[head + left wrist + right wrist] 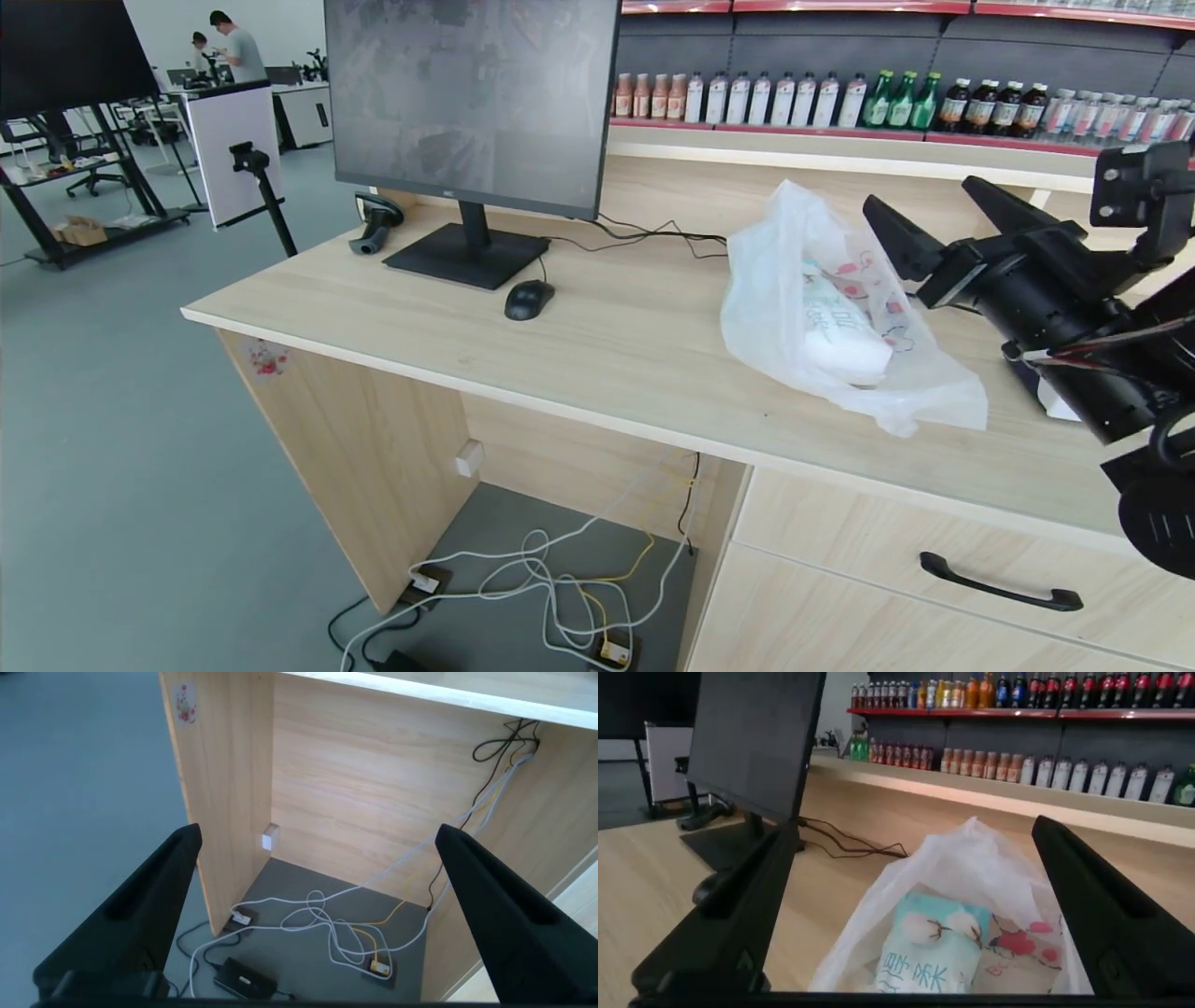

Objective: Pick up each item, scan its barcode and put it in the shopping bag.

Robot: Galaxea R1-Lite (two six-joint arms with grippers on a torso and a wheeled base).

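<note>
The shopping bag [775,271], a thin see-through white plastic one, lies slumped on the right part of the wooden desk [607,345]. Inside it rests a white pack [840,336] with teal print, and a pink and red pattern [873,280] shows beside that, on the bag or on something in it, I cannot tell which. The right gripper [920,196] hangs above the desk top just beyond the bag's right side, its two black fingers [896,238] spread wide with nothing between them, and its wrist camera looks straight at the bag and the pack. The left gripper [318,833] is spread wide too and holds nothing; it hangs low in front of the desk, facing the open space under it, where white, black and yellow cables [327,933] lie tangled on the grey floor. On the left part of the desk stands a dark monitor [471,93], with a black mouse [528,299] just in front of its foot and a handheld scanner [375,224] lying just left of the foot. Behind the desk runs a shelf of bottles [840,98], and a drawer with a black handle [999,583] sits below the bag's end of the desk
</note>
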